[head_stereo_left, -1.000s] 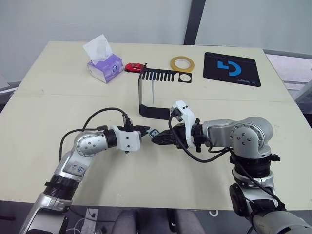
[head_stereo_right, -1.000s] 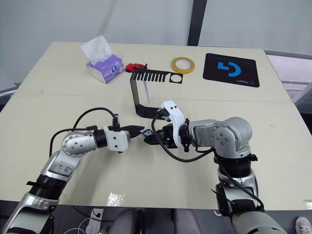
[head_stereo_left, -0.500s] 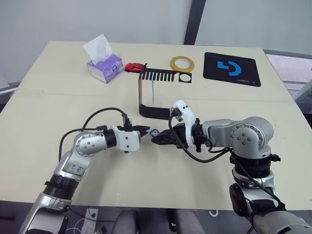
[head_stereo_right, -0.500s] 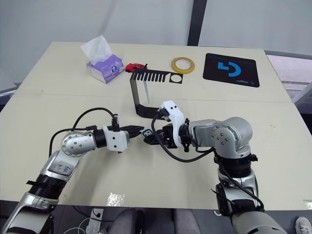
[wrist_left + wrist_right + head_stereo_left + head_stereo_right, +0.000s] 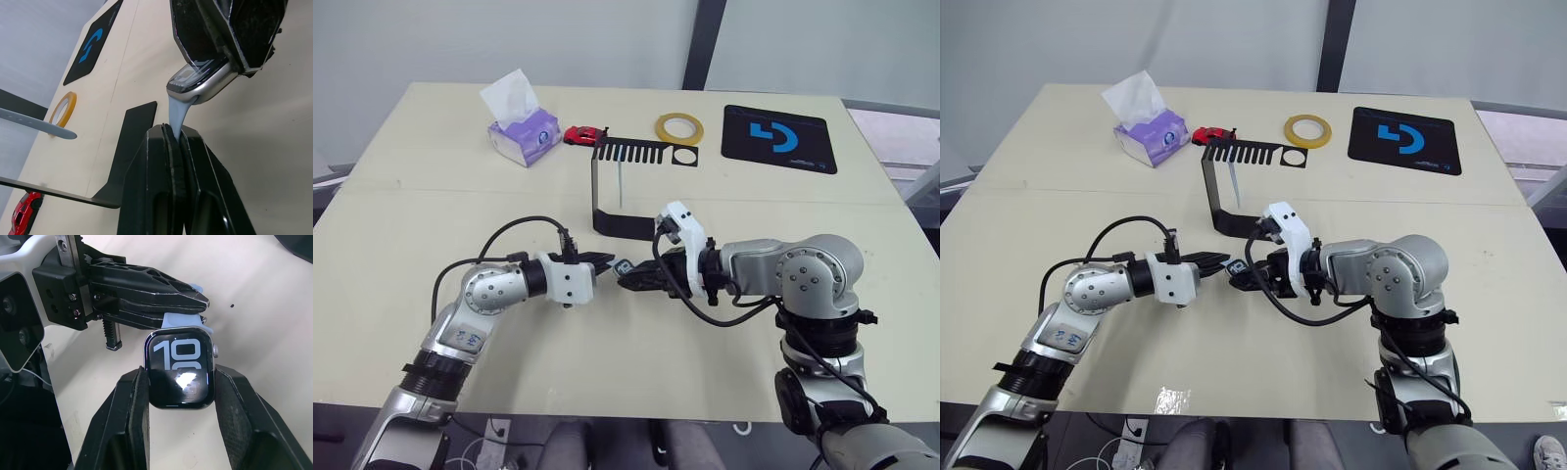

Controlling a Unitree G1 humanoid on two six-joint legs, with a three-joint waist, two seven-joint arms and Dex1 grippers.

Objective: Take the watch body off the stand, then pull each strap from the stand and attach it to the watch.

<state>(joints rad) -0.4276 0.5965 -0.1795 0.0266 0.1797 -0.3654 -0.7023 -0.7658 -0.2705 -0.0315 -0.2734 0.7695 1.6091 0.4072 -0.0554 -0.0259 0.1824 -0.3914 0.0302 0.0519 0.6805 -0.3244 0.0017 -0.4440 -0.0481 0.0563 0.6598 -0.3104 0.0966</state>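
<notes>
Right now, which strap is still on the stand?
The strap hanging from the stand's slotted top plate. The other strap is pinched in the left gripper's fingers, against the watch body.

Your two arms reach inward over the table and meet tip to tip in the middle. Your left gripper [image 5: 605,261] points to the right, its fingers [image 5: 161,196] pressed together on a strap [image 5: 177,110]. Your right gripper [image 5: 181,396] points to the left, with its fingers clamped on both sides of the watch [image 5: 180,373].

We see open table [image 5: 431,196] around our grippers; only the stand [image 5: 612,220] rises just behind them
</notes>
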